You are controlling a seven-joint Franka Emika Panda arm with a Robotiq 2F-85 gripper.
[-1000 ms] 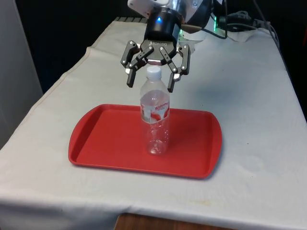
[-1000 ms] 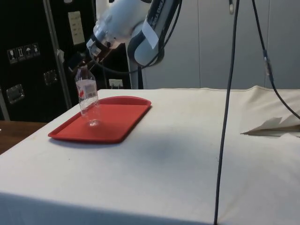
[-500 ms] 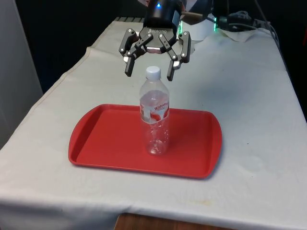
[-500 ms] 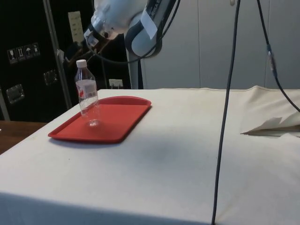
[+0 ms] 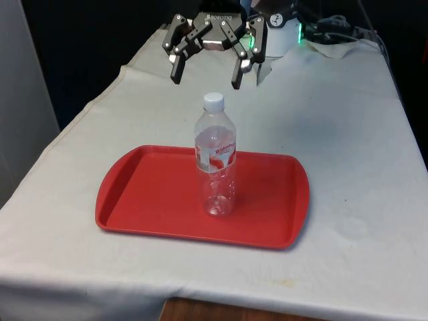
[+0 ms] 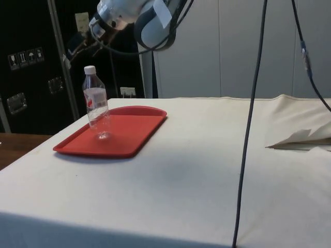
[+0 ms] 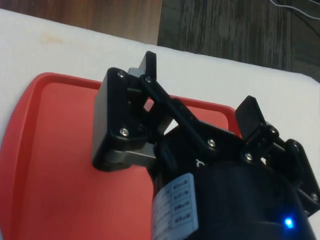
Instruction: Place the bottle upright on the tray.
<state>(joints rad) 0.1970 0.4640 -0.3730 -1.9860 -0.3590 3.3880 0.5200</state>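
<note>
Bottle [image 5: 216, 160] upright on the red tray [image 5: 154, 200], pincer [image 5: 206, 73] spread wide above it.

Stood alone near the tray's middle, white cap on top and a red label around its clear body (nothing touching it). Hung directly over the cap with a plain gap between, both fingers [image 5: 176, 67] splayed apart and gripping nothing. Seen from the side too: bottle [image 6: 96, 103] on the tray [image 6: 129, 134], pincer [image 6: 77, 46] higher up. Tray flat on the white-clothed surface [image 5: 348, 174].

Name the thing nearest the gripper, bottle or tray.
The bottle: upright, its white cap reaches up toward the gripper, whose jaws are open; the flat red tray lies lower.
</note>
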